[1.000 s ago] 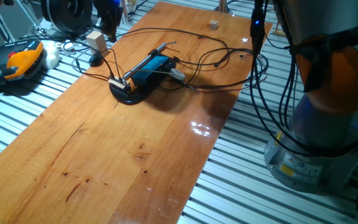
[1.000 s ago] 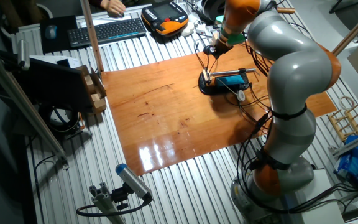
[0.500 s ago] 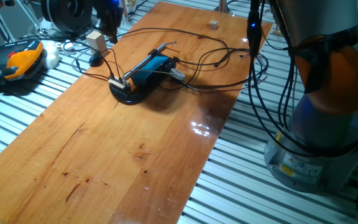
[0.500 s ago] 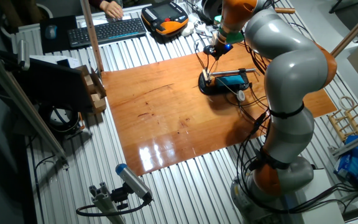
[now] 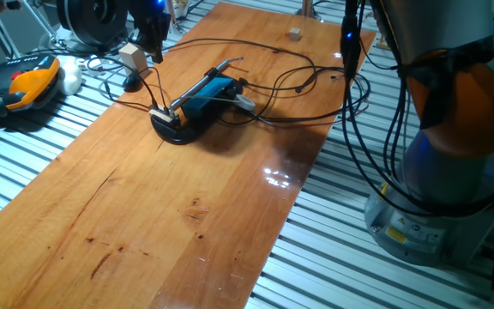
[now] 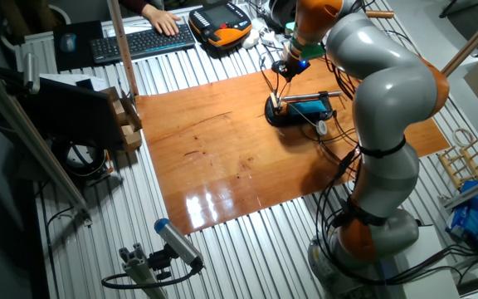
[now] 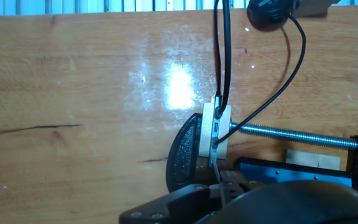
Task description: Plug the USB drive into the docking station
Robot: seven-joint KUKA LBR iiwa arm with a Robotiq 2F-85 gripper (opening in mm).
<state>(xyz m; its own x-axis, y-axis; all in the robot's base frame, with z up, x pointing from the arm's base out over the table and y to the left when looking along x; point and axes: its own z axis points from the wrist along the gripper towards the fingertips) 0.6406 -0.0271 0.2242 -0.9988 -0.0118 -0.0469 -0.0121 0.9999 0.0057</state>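
Observation:
The docking station [image 5: 209, 93] is a flat bright-blue box on a black base, lying on the wooden board with thin cables running from it. It also shows in the other fixed view [image 6: 309, 106] and at the lower right of the hand view [image 7: 289, 172]. A white connector block [image 7: 215, 127] sits at its end. My gripper [image 5: 151, 36] hangs above and beyond that end of the station [image 6: 290, 66]. In the hand view only its dark fingers [image 7: 221, 182] show at the bottom edge, close together. The USB drive cannot be made out.
Black cables [image 5: 298, 81] loop over the board around the station. A threaded rod [image 7: 297, 138] lies beside it. A small beige block [image 5: 131, 57] and an orange-and-black pendant [image 5: 26, 84] lie at the left. A person's hand rests on a keyboard [image 6: 139, 40].
The arm has shifted only slightly. The person's hand at the keyboard has moved a little to the right.

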